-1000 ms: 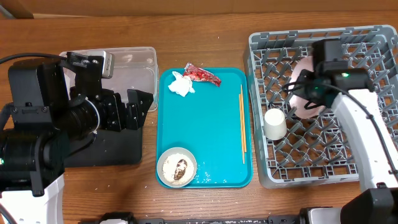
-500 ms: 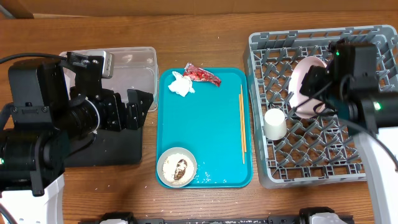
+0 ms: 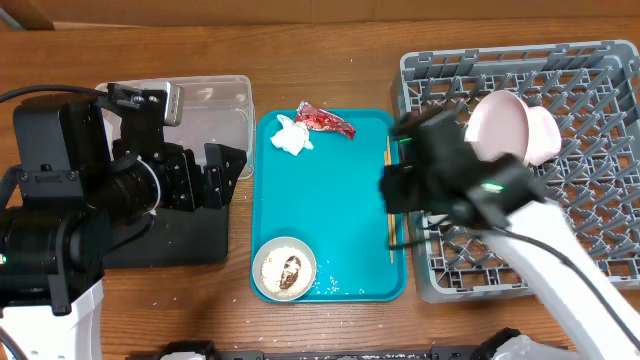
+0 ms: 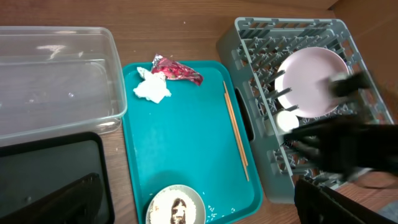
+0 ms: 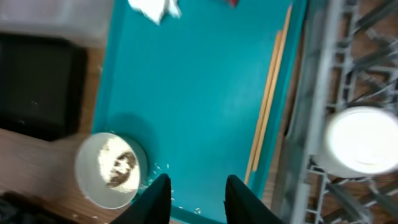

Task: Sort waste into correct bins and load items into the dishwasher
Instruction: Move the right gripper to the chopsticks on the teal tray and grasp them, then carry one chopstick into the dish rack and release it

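The round pale pink plate [image 3: 505, 128] stands on edge among the upright pegs of the grey dish rack [image 3: 600, 70], leaning in its upper half. The small pale cup [image 4: 287, 119] sits mouth down in the rack near its left wall, just below the plate in the left wrist view.

A pink cup also sits in the rack beside the plate, and the rest lies on the teal serving tray [image 3: 335, 220]. The thin wooden chopsticks [image 3: 388, 150] lie side by side along its right edge. The crumpled white tissue [image 3: 291, 136] and the shiny red wrapper [image 3: 324, 119] touch at the tray's far end. The off-white bowl [image 3: 258, 268] sits in the near left corner with whitish food bits and a brown scrap [image 3: 290, 270] inside it, and a few loose grains [image 3: 335, 288] lie beside it.

The right gripper [image 5: 198, 190] hangs above the tray, near the chopsticks, its two dark fingers parted with nothing between them and touching nothing. From overhead its arm is blurred across the seam between tray and rack. The left gripper [image 3: 205, 178] hovers over the edge where the clear plastic tub [image 3: 215, 100] meets the shallow black tray [image 3: 190, 240]. Its fingers are spread and hold nothing.

The tub looks empty, and the part of the black tray that shows is bare. Everything rests on a brown wooden table [image 3: 330, 60] with the bins left, the serving tray in the middle and the rack right.
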You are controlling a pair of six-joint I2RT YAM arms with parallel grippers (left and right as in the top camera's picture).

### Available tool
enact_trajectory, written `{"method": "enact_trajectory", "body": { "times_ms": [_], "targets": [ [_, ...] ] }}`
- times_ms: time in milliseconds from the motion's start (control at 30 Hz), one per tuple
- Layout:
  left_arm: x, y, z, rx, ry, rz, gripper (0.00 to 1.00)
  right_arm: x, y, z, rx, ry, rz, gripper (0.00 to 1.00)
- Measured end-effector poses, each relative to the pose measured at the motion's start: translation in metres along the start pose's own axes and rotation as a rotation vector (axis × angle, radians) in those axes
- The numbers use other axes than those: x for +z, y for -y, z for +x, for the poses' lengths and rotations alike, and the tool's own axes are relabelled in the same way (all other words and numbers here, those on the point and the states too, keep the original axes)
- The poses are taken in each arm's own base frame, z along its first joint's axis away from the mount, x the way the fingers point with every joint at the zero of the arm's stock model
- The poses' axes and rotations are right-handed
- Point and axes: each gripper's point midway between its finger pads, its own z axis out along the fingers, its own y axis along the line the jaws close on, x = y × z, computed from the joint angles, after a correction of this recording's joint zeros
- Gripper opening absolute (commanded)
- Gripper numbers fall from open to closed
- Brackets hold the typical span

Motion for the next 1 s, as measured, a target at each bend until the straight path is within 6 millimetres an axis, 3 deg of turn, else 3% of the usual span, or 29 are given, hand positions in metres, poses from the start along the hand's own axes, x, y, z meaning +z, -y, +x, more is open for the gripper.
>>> {"method": "enact_trajectory", "body": {
  "times_ms": [67,167,300,500,733,933,1000],
  "targets": [
    [0.0,0.0,0.0,0.0,0.0,0.0,1.0,0.037,0.003,0.008,-0.013,-0.07,0.095,0.32],
    [0.0,0.0,0.0,0.0,0.0,0.0,1.0,0.087,0.025,0.006,0.005,-0.116,0.257,0.33],
    [0.0,0.0,0.0,0.0,0.0,0.0,1.0,0.127,0.046,0.008,0.022,-0.156,0.362,0.35],
    [0.0,0.0,0.0,0.0,0.0,0.0,1.0,0.153,0.059,0.004,0.02,-0.172,0.379,0.36],
    [0.0,0.0,0.0,0.0,0.0,0.0,1.0,0.17,0.061,0.011,-0.02,-0.226,0.368,0.36],
    [0.0,0.0,0.0,0.0,0.0,0.0,1.0,0.199,0.074,0.027,-0.029,-0.311,0.389,0.36],
    [0.0,0.0,0.0,0.0,0.0,0.0,1.0,0.199,0.075,0.026,-0.025,-0.311,0.391,0.36]
  ]
}}
